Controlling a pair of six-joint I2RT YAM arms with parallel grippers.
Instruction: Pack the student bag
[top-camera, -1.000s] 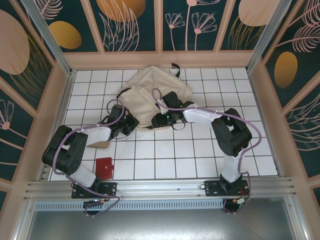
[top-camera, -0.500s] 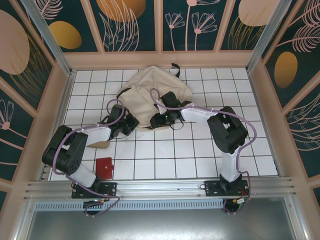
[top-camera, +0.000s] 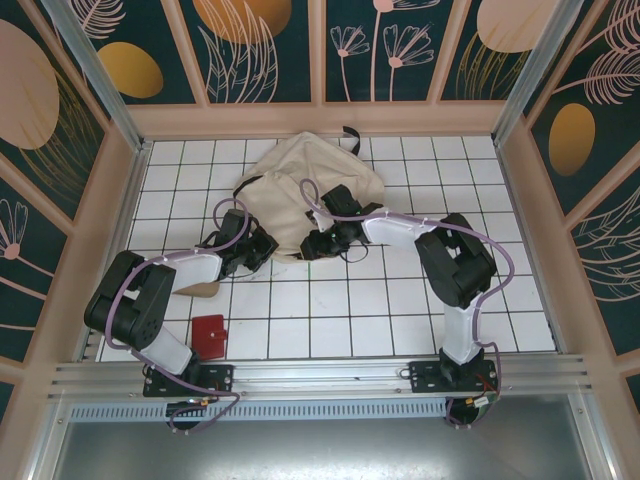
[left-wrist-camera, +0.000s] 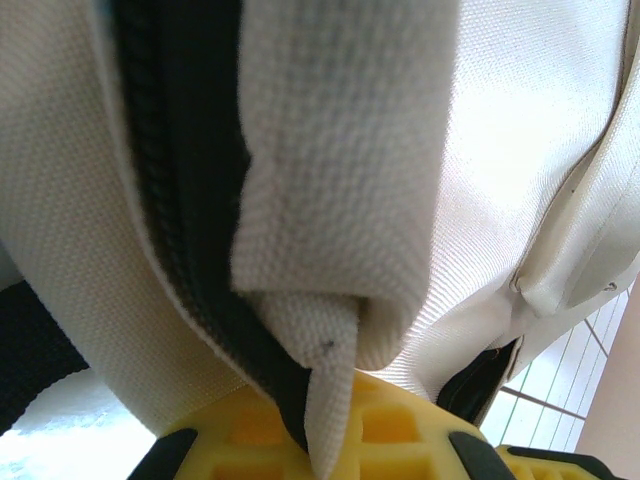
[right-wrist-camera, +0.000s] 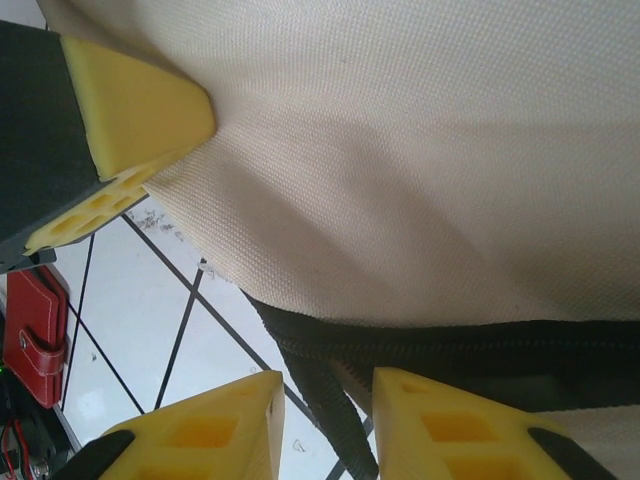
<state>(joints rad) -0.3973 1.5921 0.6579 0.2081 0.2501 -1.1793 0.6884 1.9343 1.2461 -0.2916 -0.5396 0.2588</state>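
The student bag (top-camera: 300, 185), a big beige fabric backpack, lies at the back middle of the tiled table. My left gripper (top-camera: 262, 248) sits at its near-left edge, shut on a fold of the bag's cloth (left-wrist-camera: 340, 330) beside the black zipper (left-wrist-camera: 190, 200). My right gripper (top-camera: 312, 243) is at the bag's near edge. Its yellow fingers (right-wrist-camera: 210, 430) stand apart, open, with a strip of the black zipper (right-wrist-camera: 330, 390) running between them and a gap left on one side. Beige bag cloth (right-wrist-camera: 420, 150) hangs above them.
A small red flat item (top-camera: 209, 335) lies near the front left, and it also shows in the right wrist view as a red wallet (right-wrist-camera: 35, 330). A tan piece (top-camera: 203, 290) lies under the left arm. Wooden walls ring the table.
The right gripper's jaws have narrowed around the zipper strip, and it has crept slightly toward the front at the bag's near edge. The left gripper has kept its hold.
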